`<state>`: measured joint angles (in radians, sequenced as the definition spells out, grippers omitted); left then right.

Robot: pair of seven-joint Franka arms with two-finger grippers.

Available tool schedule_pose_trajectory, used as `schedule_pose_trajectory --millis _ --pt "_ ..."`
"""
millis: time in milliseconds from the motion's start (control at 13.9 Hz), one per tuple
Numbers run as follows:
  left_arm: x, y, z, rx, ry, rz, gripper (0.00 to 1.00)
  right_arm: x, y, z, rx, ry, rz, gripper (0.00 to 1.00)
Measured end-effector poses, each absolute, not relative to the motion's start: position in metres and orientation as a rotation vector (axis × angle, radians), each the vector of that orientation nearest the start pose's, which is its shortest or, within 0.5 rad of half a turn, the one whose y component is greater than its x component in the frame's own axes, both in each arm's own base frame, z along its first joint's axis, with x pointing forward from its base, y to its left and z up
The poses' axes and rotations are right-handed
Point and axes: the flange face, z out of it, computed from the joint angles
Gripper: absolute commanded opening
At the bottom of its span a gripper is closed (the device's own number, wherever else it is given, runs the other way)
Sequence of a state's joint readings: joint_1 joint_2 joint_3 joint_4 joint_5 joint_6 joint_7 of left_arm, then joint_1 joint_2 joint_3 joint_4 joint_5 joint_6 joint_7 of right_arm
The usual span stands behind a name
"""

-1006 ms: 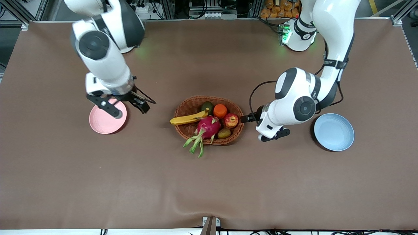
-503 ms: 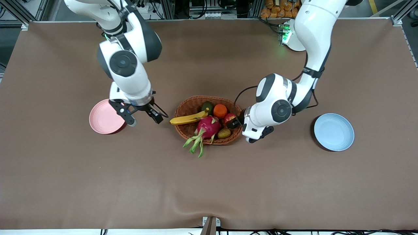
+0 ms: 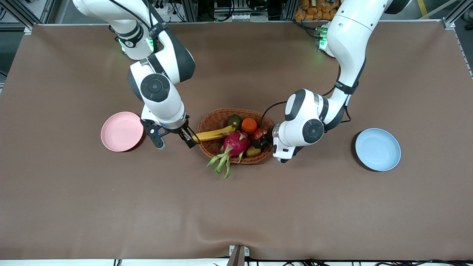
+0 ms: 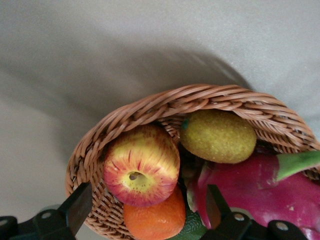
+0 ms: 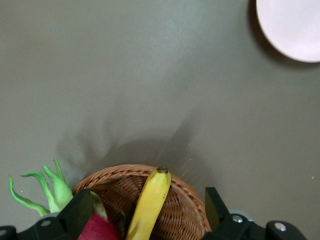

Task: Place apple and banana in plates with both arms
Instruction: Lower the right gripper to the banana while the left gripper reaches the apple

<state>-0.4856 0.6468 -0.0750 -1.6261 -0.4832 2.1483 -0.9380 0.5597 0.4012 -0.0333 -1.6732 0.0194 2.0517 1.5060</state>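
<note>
Right now you have both grippers at the woven basket [image 3: 236,136], which sits about midway along the desk, roughly halfway between the robots' edge and the front camera's edge. Your left gripper [image 4: 145,212] hangs over the basket's end toward the left arm, fingers spread wide with the apple [image 4: 141,172] between them and not gripped; in the front view that gripper [image 3: 263,138] hides most of the apple [image 3: 258,132]. The apple lies in the basket, touching the orange [image 4: 154,219] and beside the dragon fruit [image 4: 250,189] and a small yellow-green fruit [image 4: 218,135].

Your right gripper [image 3: 175,139] hovers at the basket's other end, jaws open, one finger near the banana's tip, nothing held. The banana [image 3: 213,134] rests across that rim, its dark tip [image 5: 162,170] poking out over the edge.

Both plates are bare: the pink plate [image 3: 122,131] toward the right arm's end, the blue plate [image 3: 377,149] toward the left arm's end, each well apart from the basket.
</note>
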Motion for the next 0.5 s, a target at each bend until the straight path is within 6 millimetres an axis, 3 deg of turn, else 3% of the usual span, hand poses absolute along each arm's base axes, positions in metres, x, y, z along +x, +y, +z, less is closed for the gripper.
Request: schedule_pose_trajectory --millis 359,503 --pt "0.567 -0.374 0.223 -3.103 -1.132 0.667 1.0 0.564 0.37 0.319 -2.68 1.643 0.033 1.0" --pt "0.568 -0.374 0.217 -3.101 -1.139 0.663 1.0 0.56 0.38 0.312 -2.67 1.668 0.039 1.0"
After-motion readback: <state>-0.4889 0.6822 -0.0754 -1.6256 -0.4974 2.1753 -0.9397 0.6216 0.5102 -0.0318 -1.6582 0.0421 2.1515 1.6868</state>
